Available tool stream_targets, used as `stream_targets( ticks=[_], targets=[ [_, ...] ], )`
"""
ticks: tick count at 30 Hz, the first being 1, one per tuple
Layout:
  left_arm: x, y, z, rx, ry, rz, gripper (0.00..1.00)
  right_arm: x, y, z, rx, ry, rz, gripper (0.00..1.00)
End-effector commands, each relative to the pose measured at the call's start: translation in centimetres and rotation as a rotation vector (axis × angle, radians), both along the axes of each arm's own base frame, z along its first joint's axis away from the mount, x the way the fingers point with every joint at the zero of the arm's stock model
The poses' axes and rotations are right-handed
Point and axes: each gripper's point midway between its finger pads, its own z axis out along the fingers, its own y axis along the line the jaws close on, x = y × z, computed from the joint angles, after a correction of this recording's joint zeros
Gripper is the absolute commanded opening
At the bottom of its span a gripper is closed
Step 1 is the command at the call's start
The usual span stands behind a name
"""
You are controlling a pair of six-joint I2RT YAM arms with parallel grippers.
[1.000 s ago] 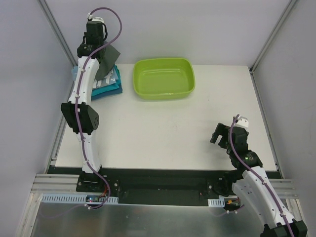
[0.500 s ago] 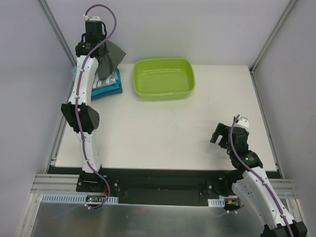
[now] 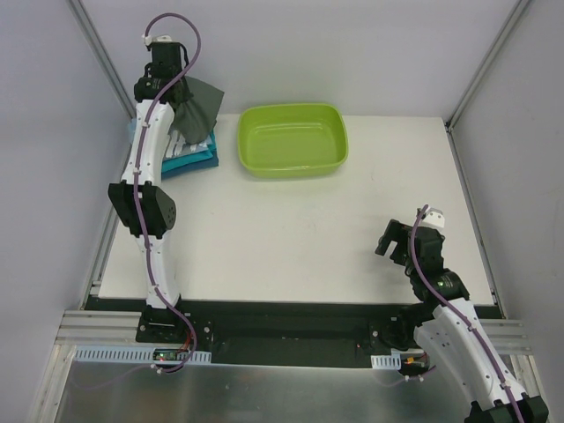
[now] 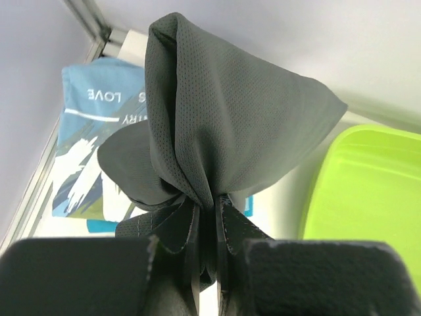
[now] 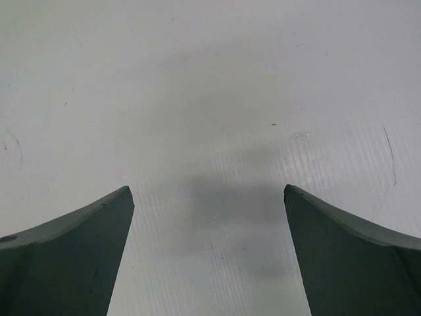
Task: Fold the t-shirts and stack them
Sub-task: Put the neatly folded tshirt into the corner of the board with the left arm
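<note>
Left pincer [image 3: 174, 88] holds dark grey t-shirt [image 3: 201, 104] above folded stack [image 3: 192, 155], beside green tub [image 3: 293, 139].

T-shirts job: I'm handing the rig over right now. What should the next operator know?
Left gripper: shut on the dark grey t-shirt, bunched and lifted above the stack at the far left corner.
Right gripper: open, empty, over bare table near its base.
Done: light blue lettered shirt lies on folded teal shirts.
Left: add the folded dark grey t-shirt to the stack.
Green tub is empty.
</note>
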Motion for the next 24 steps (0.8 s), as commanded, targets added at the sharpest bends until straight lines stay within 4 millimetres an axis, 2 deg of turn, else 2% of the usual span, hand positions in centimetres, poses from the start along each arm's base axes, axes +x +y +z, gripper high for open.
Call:
stream_targets(
  ticks=[1, 2, 3, 5, 12, 16, 24],
  targets=[
    [-0.3, 3.0, -1.1, -0.025, 0.016, 0.075, 0.00, 0.6, -0.5, 1.5, -0.008, -0.041, -0.025, 1.00],
    [-0.2, 3.3, -1.8, -0.006, 0.033, 0.078, 0.00, 0.6, -0.5, 1.4, -0.009, -0.039, -0.025, 0.99],
    [-0.3, 4.8, -2.4, 0.004, 0.051, 0.097, 0.00, 0.6, -0.4, 1.5, -0.007, -0.041, -0.025, 1.00],
    [-0.5, 5.9, -3.3, 0.008, 0.076, 0.095, 0.00, 0.6, -0.4, 1.4, -0.008, -0.036, -0.024, 1.00],
    [-0.9, 8.3, -7.0, 0.109, 0.190, 0.063, 0.00, 0.7, -0.5, 1.3, -0.013, -0.022, -0.029, 1.00],
    [-1.2, 8.9, -8.8, 0.124, 0.233, 0.025, 0.00, 0.7, -0.4, 1.2, -0.015, -0.012, -0.027, 1.00],
    [-0.7, 12.5, -11.3, 0.192, 0.258, 0.022, 0.08, 0.8, -0.5, 1.2, -0.019, -0.005, -0.032, 0.99]
  ],
)
